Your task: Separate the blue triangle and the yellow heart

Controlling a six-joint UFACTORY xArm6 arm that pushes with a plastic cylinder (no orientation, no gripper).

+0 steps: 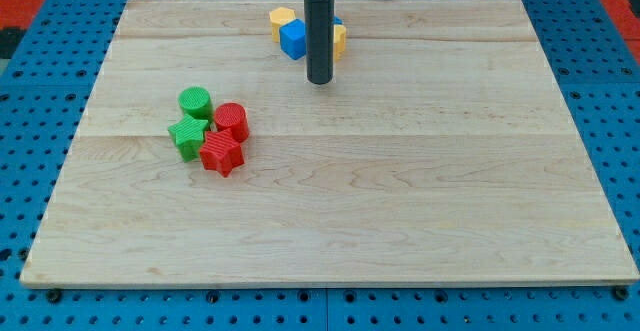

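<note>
My rod comes down from the view's top and my tip (319, 80) rests on the board just below a cluster of blue and yellow blocks. A blue block (293, 39) sits left of the rod, touching a yellow block (281, 20) at its upper left. Another yellow block (339, 39) and a sliver of blue (338, 21) show right of the rod, which hides part of them. I cannot make out which are the triangle and the heart.
A second cluster lies at the view's left: a green cylinder (195, 102), a green star (187, 136), a red cylinder (232, 121) and a red star (222, 154), all touching. The wooden board (400, 191) sits on a blue pegboard.
</note>
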